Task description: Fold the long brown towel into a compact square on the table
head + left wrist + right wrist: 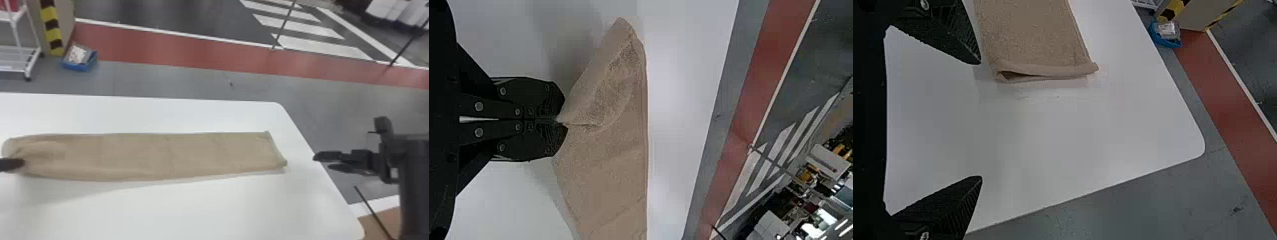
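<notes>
The brown towel (pixel 166 156) lies as a long flat strip across the white table (pixel 191 207). At its left end my left gripper (pixel 14 164) comes in from the edge. In the left wrist view that gripper (pixel 560 121) is shut on the towel (pixel 604 165), pinching its near edge so the cloth puckers into a raised fold. My right gripper (pixel 324 161) is at the table's right edge, apart from the towel's right end. Seen from the right wrist, the gripper (pixel 980 120) is open with nothing between its fingers, and the towel's layered end (pixel 1043 70) lies beside one fingertip.
The table's right edge slants down past my right gripper. Beyond the table on the floor are a blue bin (pixel 79 60), a white wheeled rack (pixel 19 54) and a yellow-and-black striped post (pixel 51 28).
</notes>
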Tool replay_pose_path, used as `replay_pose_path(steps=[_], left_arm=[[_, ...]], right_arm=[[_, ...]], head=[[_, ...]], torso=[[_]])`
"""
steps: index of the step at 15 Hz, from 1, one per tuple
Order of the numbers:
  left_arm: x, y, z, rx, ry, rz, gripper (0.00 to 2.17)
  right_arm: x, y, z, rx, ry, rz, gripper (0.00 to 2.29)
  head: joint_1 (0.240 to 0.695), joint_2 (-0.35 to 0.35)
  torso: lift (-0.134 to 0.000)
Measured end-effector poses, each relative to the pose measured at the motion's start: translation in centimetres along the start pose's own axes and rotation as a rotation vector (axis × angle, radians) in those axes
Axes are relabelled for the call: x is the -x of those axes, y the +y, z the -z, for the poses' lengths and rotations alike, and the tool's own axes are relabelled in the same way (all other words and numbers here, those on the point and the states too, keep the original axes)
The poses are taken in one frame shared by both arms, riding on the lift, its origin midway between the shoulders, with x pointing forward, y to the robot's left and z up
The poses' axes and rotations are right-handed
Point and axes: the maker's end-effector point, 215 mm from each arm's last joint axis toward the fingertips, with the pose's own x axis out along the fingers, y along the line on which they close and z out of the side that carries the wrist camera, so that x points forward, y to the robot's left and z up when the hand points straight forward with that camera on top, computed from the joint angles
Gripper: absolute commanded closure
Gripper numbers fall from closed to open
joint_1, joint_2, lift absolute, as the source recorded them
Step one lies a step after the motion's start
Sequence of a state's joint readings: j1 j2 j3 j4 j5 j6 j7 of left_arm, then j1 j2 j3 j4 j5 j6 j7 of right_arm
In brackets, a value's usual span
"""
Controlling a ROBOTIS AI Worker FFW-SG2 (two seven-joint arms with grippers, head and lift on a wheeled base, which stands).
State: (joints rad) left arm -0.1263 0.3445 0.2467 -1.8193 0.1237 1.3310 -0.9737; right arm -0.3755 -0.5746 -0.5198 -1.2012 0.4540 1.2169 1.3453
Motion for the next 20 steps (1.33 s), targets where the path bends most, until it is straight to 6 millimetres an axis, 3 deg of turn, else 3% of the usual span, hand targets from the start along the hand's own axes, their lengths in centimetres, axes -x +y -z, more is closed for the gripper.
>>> replay_pose_path(steps=[4,5,7,8,10,13,15,20], left_arm=[[4.9,2.7,0.5,-0.004,-0.041,-0.018,1.47],[5.5,3.2,0.7,-0.018,-0.038,-0.028,1.35],[5.7,4.3,0.9,-0.085,-0.021,-0.070,0.14],[5.5,5.1,1.0,-0.142,-0.010,-0.102,0.02],[5.5,6.8,0.7,-0.241,-0.003,-0.172,0.02],[6.1,9.4,-0.2,-0.366,0.000,-0.252,0.36],[5.9,10.3,0.1,-0.435,0.026,-0.263,0.43],[5.8,11.8,0.1,-0.500,0.047,-0.304,0.45]], right_arm=[[-0.3,0.5,-0.3,0.007,-0.003,-0.010,0.06],[-0.5,0.7,-0.3,0.009,-0.002,-0.014,0.06],[-1.0,1.2,-0.1,0.011,0.004,-0.022,0.06],[-1.2,1.3,-0.1,0.012,0.006,-0.024,0.06],[-1.3,1.4,0.0,0.011,0.006,-0.028,0.06],[-1.1,1.2,0.2,0.005,0.006,-0.030,0.06],[-1.1,1.3,0.2,0.003,0.007,-0.031,0.06],[-0.7,1.8,0.0,-0.015,0.003,-0.033,0.06]], head=[[0.695,-0.297],[0.695,-0.285],[0.695,-0.260],[0.695,-0.251],[0.695,-0.237],[0.695,-0.201],[0.695,-0.194],[0.695,-0.176]], torso=[[-0.124],[-0.124],[-0.124],[-0.124],[-0.124],[-0.124],[-0.124],[-0.124]])
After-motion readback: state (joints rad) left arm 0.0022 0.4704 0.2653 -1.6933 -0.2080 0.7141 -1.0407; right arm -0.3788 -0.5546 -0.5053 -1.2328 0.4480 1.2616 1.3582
